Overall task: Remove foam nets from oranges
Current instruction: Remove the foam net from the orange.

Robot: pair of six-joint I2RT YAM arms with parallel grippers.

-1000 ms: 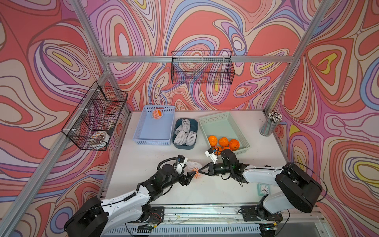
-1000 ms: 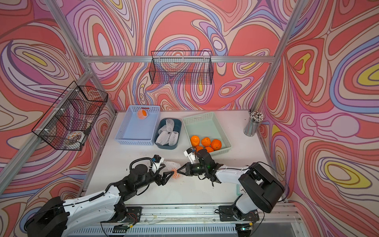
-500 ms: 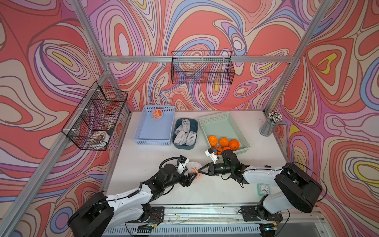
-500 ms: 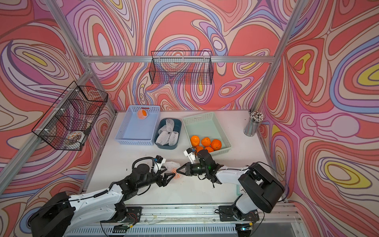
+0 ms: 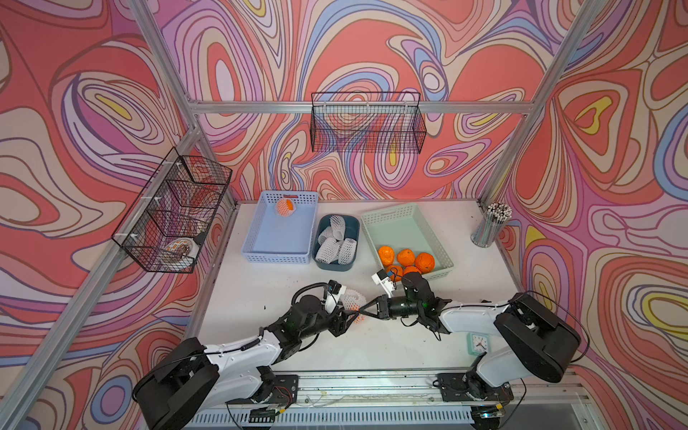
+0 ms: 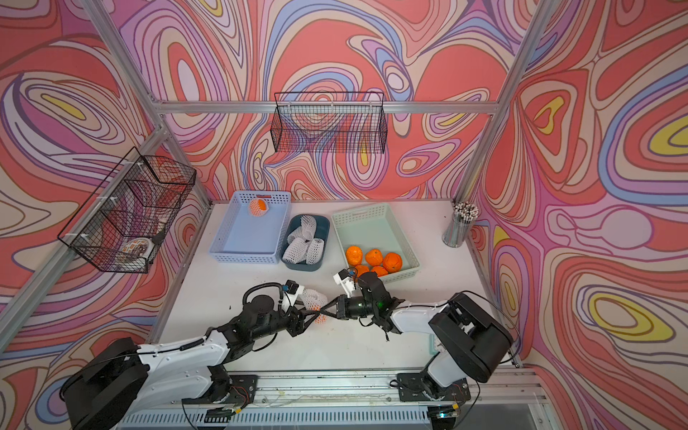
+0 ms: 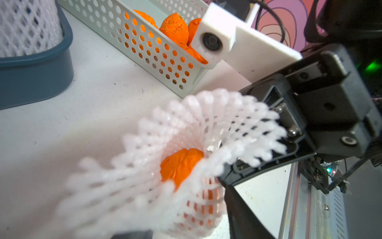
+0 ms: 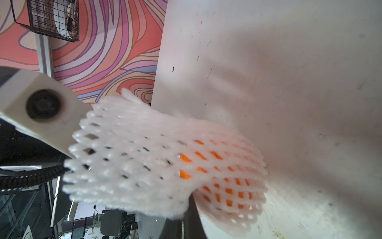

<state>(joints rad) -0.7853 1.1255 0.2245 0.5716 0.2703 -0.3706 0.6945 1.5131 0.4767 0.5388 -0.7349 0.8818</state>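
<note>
A white foam net (image 5: 352,299) (image 6: 312,298) lies at the table's front centre with an orange (image 7: 179,163) (image 8: 185,158) deep inside it. My right gripper (image 5: 362,312) (image 6: 323,311) reaches in from the right and is shut on the net's edge; one dark finger (image 8: 192,219) shows under the mesh. My left gripper (image 5: 349,318) (image 6: 311,318) comes from the left, its fingers at the orange end of the net. The mesh (image 7: 186,134) covers its jaws, so their gap is hidden.
A blue basket (image 5: 275,257) holds one netted orange (image 5: 285,207). A dark bin (image 5: 335,266) holds empty nets (image 5: 337,238). A green basket (image 5: 443,271) holds bare oranges (image 5: 405,257). A pencil cup (image 5: 491,227) stands back right, a small clock (image 5: 479,343) front right. Wire baskets hang on the walls.
The left gripper has pushed in closer round the netted orange and its jaws have narrowed. The right gripper has stayed shut on the net.
</note>
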